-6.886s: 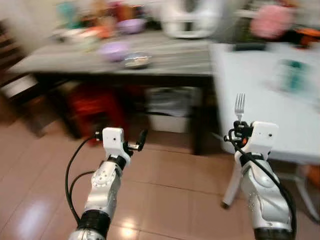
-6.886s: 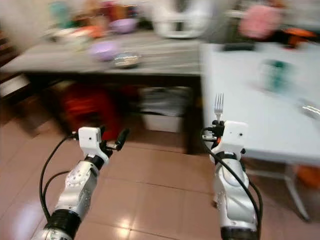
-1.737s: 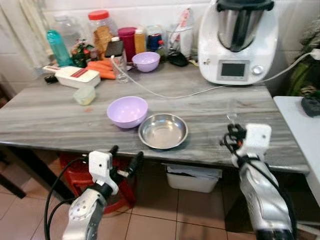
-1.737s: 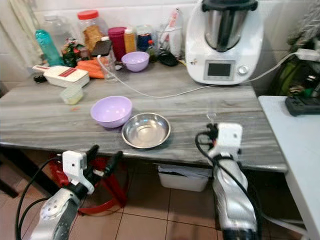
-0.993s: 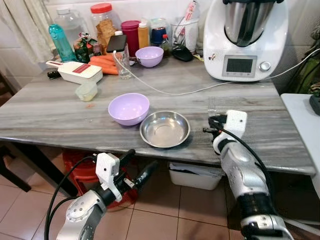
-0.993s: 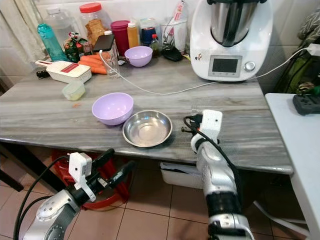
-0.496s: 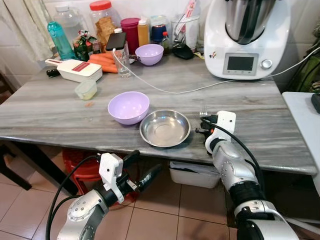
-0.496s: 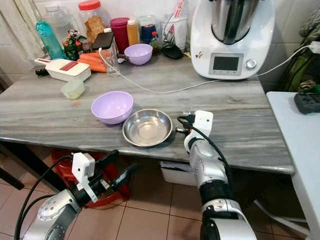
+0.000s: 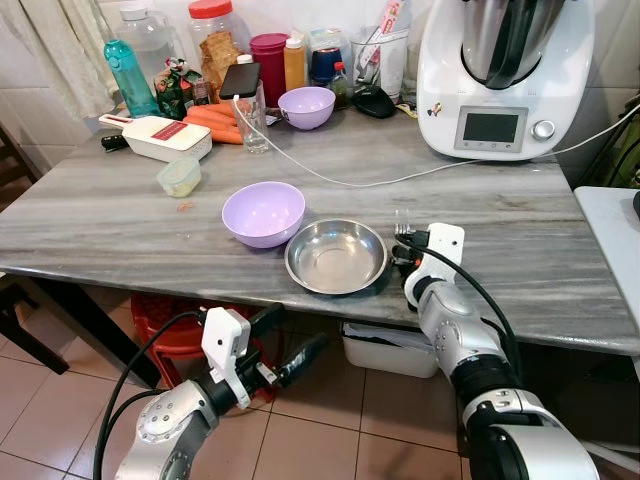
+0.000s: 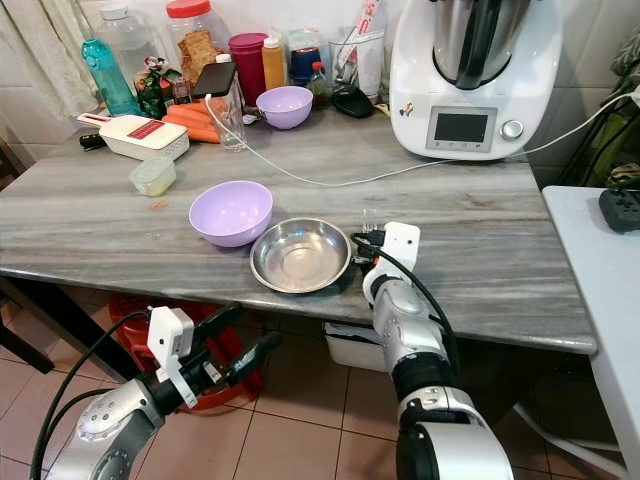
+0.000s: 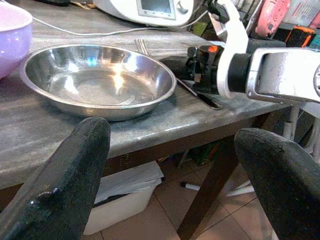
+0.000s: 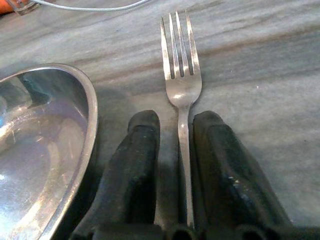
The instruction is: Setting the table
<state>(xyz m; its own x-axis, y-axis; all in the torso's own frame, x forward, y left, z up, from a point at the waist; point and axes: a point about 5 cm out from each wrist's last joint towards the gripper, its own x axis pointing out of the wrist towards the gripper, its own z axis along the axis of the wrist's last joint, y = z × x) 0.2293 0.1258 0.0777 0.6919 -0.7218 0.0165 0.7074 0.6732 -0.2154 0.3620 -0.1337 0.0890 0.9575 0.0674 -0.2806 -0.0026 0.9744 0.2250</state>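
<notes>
Steel fork (image 12: 181,87): lies flat on the grey marble-look table (image 9: 120,215), just right of the steel bowl (image 9: 335,256), tines pointing toward the white kitchen machine (image 9: 495,75).
Right gripper (image 12: 177,150): low on the tabletop, fingers (image 12: 135,150) either side of the handle with slim gaps, seemingly parted and no longer gripping.
Left gripper (image 11: 170,165): wide open, empty, just off the front table edge, a little above the tabletop's height.
Doing it well: judged, spread the fingers fully and back straight off along the handle so the fork isn't dragged.
Look: four slim tines, polished, narrow handle.
</notes>
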